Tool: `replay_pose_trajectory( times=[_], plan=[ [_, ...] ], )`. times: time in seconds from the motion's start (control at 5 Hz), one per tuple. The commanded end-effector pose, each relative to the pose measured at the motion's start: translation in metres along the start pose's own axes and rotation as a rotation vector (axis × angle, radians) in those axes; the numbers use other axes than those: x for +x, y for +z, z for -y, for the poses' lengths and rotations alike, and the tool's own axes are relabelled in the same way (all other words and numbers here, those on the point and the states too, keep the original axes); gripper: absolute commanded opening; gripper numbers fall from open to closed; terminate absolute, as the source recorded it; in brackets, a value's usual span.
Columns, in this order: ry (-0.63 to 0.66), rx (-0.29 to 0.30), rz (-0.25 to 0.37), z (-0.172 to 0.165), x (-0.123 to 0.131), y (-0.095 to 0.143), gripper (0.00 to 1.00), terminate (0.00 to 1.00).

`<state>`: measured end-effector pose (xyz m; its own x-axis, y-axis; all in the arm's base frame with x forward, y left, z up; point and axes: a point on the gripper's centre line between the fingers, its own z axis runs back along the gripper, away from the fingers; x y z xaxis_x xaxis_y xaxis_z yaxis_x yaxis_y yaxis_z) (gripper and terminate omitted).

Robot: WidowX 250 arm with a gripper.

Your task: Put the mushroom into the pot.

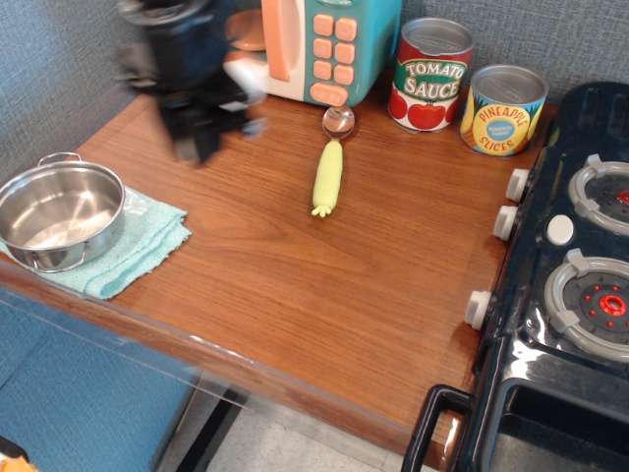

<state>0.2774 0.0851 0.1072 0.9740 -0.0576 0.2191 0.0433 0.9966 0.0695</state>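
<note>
The steel pot [59,214] stands empty on a light-blue cloth [142,246] at the table's left edge. My gripper [201,143] is a dark motion blur above the back left of the table, to the right of and behind the pot, well above it. The mushroom does not lie anywhere on the table. It is lost in the blur of the fingers, which were shut on it a moment ago.
A yellow-green spoon [327,177] lies mid-table. A toy microwave [334,49] stands at the back, with a tomato sauce can [432,74] and a pineapple can [503,110] to its right. A toy stove [580,275] fills the right side.
</note>
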Motion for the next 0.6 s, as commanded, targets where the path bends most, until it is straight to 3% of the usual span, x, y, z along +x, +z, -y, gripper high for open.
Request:
replay_pose_trajectory(
  times=[0.0, 0.2, 0.4],
  plan=[
    [0.097, 0.101, -0.073, -0.079, -0.060, 0.000, 0.00, 0.00],
    [0.146, 0.110, -0.107, -0.097, -0.069, -0.003, 0.00, 0.00],
    [0.154, 0.083, -0.126, -0.099, -0.073, -0.008, 1.00, 0.00]
  ],
)
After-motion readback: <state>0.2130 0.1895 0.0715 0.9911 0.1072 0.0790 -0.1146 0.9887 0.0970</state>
